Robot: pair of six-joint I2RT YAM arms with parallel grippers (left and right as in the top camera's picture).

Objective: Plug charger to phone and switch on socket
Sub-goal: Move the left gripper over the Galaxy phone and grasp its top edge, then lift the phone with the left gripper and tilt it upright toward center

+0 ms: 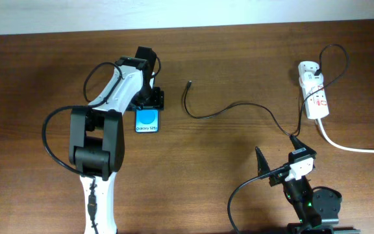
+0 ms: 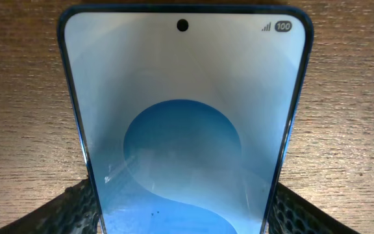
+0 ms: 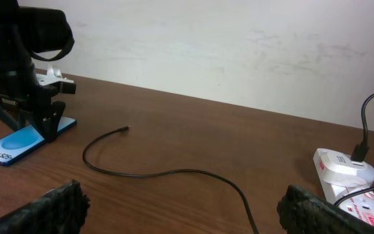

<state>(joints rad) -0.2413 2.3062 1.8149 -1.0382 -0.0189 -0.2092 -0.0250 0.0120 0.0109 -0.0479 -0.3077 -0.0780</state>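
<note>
Our left pincer (image 2: 184, 211) is pinching the phone (image 2: 182, 84) by its long edges, the pads (image 2: 63, 211) pressing on either side, while the phone is lying flat on the surface (image 1: 239, 52) with its blue screen facing up. Our right pincer (image 3: 187, 211) is hanging spread and empty, well apart from the phone. Between the two, the charger (image 1: 239, 104) is trailing loose across the wood. Its connector tip (image 1: 188, 83) is lying free to the right of the phone, not touching it, and its plug (image 1: 321, 65) is seemingly sitting in the socket (image 1: 315, 97) at far right. We are judging the job barely begun: the tip is waiting to be picked up and seated, and the switch, too small to read, is waiting to be pressed.
</note>
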